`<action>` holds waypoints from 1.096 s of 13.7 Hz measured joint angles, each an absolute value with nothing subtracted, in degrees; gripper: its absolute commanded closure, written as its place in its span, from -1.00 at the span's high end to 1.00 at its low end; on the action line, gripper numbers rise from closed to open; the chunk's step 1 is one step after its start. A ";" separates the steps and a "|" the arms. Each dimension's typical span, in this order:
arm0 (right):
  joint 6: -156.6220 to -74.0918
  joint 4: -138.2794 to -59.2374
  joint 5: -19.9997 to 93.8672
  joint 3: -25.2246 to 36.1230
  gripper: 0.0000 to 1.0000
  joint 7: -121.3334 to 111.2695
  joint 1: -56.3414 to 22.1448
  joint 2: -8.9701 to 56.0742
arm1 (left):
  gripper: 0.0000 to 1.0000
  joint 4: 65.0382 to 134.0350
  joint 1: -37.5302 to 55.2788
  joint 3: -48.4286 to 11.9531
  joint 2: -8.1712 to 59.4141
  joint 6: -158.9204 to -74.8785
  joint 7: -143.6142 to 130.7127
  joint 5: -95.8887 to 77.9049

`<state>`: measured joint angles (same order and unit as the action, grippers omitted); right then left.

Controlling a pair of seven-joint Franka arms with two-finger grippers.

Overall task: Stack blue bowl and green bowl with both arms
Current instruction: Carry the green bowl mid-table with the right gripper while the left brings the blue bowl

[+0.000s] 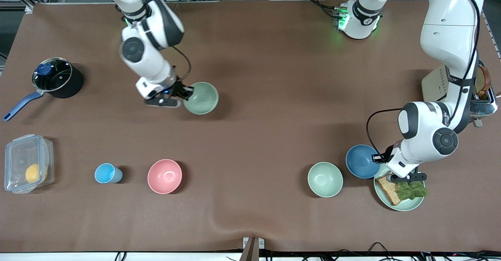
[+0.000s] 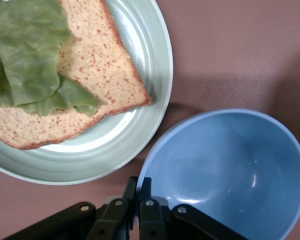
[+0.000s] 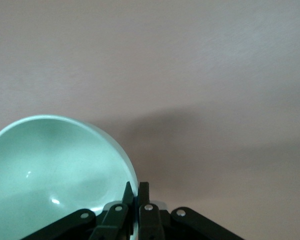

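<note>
The blue bowl (image 1: 362, 161), beside the bread plate (image 1: 407, 205) on the brown table (image 1: 274, 96), is gripped at its rim by the closed left tool (image 1: 381, 159), while the green bowl (image 1: 202, 98) is pinched by the closed right tool (image 1: 184, 94).

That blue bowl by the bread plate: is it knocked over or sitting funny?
It is not knocked over. The blue bowl sits upright, mouth up, close beside the green plate of bread and lettuce. The left gripper is shut on its rim. Nothing looks spilled or broken.
</note>
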<state>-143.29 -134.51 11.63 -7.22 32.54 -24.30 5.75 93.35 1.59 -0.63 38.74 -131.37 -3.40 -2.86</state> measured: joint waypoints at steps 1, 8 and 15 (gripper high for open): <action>-145.12 -134.27 11.66 -7.21 -1.00 35.78 -26.21 6.88 | -1.00 93.12 1.20 -0.64 38.62 -131.49 -3.40 -2.86; -146.71 -121.94 11.67 -6.99 -1.00 56.66 -38.54 18.38 | -1.00 93.54 -0.74 -2.45 32.23 -128.47 -6.45 -5.00; -149.69 -119.91 10.86 -6.78 -1.00 64.03 -42.91 23.49 | -1.00 94.27 0.21 -5.17 27.91 -117.34 -11.39 -4.41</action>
<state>-149.69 -119.91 10.86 -6.78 64.03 -42.91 23.49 94.27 0.21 -5.17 27.91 -117.34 -11.39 -4.41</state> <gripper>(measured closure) 0.952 0.947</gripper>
